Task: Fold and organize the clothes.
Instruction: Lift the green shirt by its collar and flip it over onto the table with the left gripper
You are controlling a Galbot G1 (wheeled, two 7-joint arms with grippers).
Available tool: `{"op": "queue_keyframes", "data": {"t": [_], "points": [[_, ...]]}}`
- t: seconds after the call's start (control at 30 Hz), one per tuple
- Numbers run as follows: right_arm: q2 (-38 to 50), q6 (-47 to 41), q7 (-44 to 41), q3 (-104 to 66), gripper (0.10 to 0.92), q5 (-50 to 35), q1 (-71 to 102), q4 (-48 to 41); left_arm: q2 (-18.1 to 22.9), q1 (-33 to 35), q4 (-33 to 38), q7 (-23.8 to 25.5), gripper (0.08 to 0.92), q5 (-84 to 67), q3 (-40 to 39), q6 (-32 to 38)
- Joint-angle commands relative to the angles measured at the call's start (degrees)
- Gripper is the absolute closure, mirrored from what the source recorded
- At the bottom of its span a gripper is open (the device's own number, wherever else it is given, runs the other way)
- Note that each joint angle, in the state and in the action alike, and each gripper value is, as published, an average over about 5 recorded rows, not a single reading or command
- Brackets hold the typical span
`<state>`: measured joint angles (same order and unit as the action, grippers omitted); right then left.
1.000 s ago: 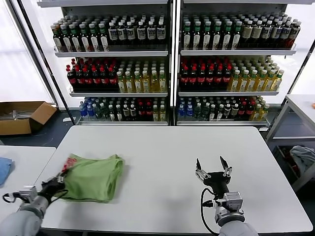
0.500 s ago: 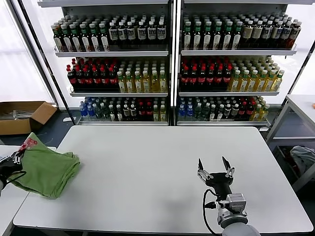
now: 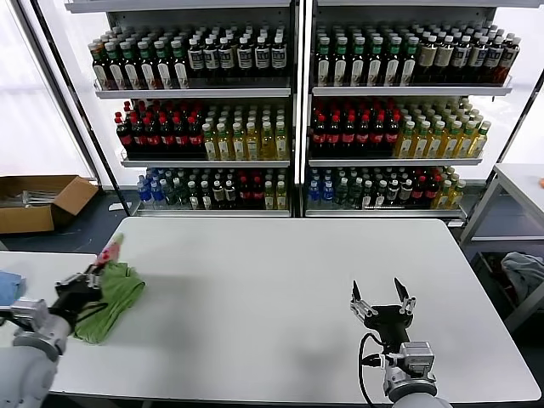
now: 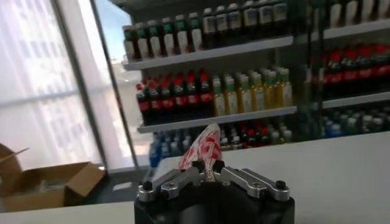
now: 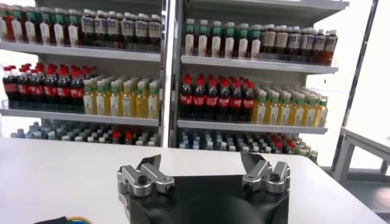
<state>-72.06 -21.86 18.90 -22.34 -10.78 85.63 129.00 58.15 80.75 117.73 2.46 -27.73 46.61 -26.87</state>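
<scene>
The light green shirt (image 3: 115,293) hangs bunched at the white table's (image 3: 280,289) near left corner, its red-and-white printed corner (image 3: 108,252) sticking up. My left gripper (image 3: 87,279) is shut on that printed corner; in the left wrist view the print (image 4: 204,146) stands up between the closed fingers (image 4: 183,177). My right gripper (image 3: 382,303) is open and empty above the table's near right part, fingers (image 5: 149,167) spread wide in the right wrist view.
A second white table (image 3: 38,268) stands at the left with a blue cloth (image 3: 7,286) on it. Shelves of bottles (image 3: 293,110) fill the back. A cardboard box (image 3: 38,200) lies on the floor at left. A grey table (image 3: 518,183) stands at right.
My left gripper carried the shirt from the table's left part out past the left edge, then back to the near left corner, the shirt more bunched. My right gripper drifted slightly right and nearer.
</scene>
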Motion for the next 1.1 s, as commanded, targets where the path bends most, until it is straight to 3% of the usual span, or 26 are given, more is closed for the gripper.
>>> {"op": "queue_keyframes", "data": {"t": [0.03, 0.23, 0.63, 0.93, 1.1], "points": [[-1.02, 0.03, 0.04, -2.27, 0.203, 0.33, 1.24, 0.11, 15.04, 1.75, 15.93, -3.12, 0.884, 17.82, -31.32, -3.34], [-2.5, 0.39, -0.18, -1.39, 0.203, 2.03, 2.19, -0.21, 19.25, -0.6, 7.55, -3.45, 0.884, 24.62, -39.56, -4.08], [-2.02, -1.37, -0.06, 2.55, 0.203, 3.28, 0.09, -0.71, 18.19, -7.59, 0.19, -3.38, 0.875, 12.1, -33.93, -0.65], [-2.45, -6.38, 2.47, 5.69, 0.203, -3.57, -4.85, -3.46, 19.67, -6.54, 5.03, -3.82, 0.646, 1.99, -34.9, 5.86], [-2.2, -9.4, 5.89, 8.13, 0.203, -26.25, -8.75, -3.75, 17.61, -6.44, 5.34, -8.25, 0.498, 5.98, -28.05, 2.94]]}}
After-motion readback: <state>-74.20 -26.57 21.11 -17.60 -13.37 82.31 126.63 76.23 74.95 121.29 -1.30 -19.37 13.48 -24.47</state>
